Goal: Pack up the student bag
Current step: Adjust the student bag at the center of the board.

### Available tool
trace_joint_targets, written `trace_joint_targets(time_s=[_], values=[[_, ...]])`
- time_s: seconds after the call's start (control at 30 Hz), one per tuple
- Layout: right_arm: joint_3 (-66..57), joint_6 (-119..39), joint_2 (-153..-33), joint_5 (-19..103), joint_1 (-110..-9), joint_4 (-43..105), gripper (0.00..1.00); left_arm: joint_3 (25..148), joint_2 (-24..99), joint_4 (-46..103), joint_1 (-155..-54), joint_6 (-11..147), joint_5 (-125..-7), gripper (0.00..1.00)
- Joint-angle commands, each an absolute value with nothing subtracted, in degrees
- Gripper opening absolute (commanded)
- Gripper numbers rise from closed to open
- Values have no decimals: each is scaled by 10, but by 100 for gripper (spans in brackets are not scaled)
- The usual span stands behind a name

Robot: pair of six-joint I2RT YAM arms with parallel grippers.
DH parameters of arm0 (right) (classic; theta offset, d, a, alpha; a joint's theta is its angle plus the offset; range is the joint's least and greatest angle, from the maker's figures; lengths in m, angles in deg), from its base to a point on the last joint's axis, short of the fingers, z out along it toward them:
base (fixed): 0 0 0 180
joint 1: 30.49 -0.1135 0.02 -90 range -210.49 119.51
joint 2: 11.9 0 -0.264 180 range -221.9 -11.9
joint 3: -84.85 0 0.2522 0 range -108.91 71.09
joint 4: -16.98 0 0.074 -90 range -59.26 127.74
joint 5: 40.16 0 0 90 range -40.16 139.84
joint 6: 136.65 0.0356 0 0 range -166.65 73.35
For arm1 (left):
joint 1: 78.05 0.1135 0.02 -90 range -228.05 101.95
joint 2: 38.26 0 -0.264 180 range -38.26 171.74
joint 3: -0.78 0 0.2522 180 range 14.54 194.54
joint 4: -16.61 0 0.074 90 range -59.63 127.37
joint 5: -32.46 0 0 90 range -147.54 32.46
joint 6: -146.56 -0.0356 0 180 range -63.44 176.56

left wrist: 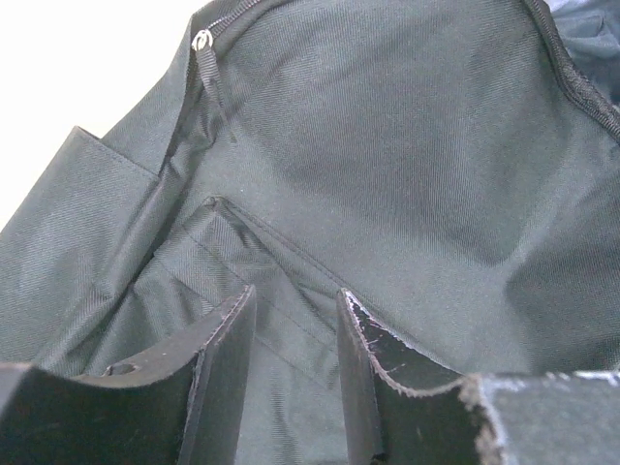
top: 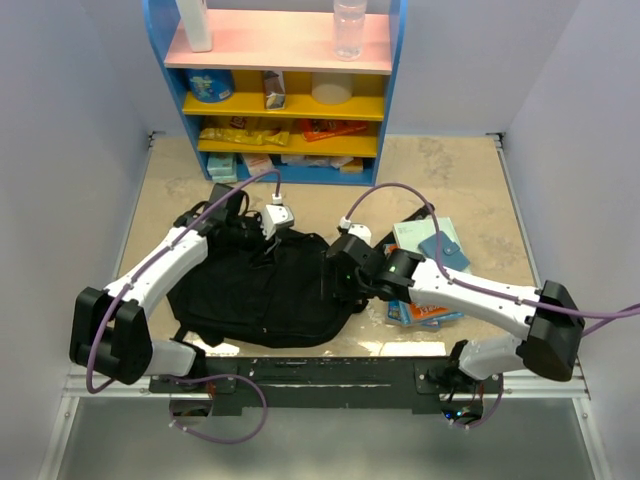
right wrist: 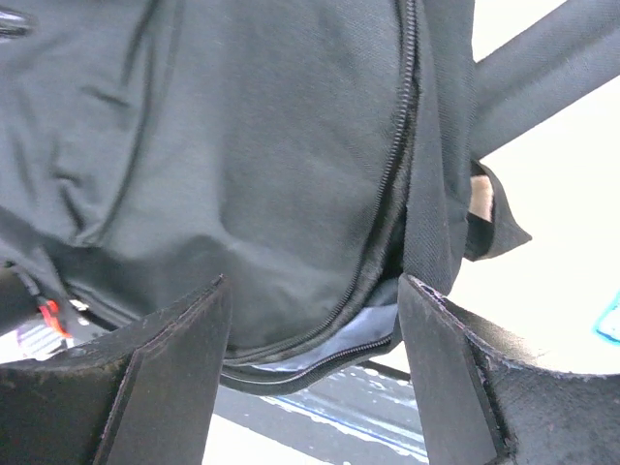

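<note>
student bag (top: 265, 290): flat on the table (top: 470, 190), centre-left, just ahead of the arm bases, straps (top: 215, 212) trailing toward the far left

left gripper (left wrist: 295, 295): at the bag's far top edge. Jaws stand narrowly parted with a stitched fabric panel in the gap; can't tell whether they pinch it or only press on it. Zip pull (left wrist: 202, 41) sits at upper left of that view

right gripper (right wrist: 312, 283): at the bag's right edge, jaws released and wide apart, straddling the zipper (right wrist: 392, 184). The zip line gapes a little at the bottom and a pale strip shows in the slot; can't tell what it is. Of the bag's inside, only some blue-grey lining is visible besides, past the zip at upper right of the left wrist view

books (top: 440, 248): loose teal and blue stack on the table just right of the bag, partly under the right arm, outside the bag

shelf unit (top: 392, 60) at the far edge:
- top: white bottle (top: 194, 22), clear bottle (top: 349, 28)
- second: blue tub (top: 210, 84), small carton (top: 273, 90), white container (top: 331, 90)
- third: snack packets (top: 250, 130)
- bottom: more small packs, too small to identify
</note>
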State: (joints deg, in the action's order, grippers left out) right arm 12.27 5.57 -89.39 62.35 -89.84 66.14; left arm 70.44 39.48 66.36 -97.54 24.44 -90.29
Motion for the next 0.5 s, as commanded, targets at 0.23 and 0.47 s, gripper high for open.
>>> trace_joint_targets(time_s=[0.23, 0.47], values=[[165, 70, -957, 628, -900, 633, 73, 698, 362, 646, -974, 249, -920, 43], [163, 71, -1006, 643, -900, 598, 65, 699, 362, 647, -975, 250, -922, 43]])
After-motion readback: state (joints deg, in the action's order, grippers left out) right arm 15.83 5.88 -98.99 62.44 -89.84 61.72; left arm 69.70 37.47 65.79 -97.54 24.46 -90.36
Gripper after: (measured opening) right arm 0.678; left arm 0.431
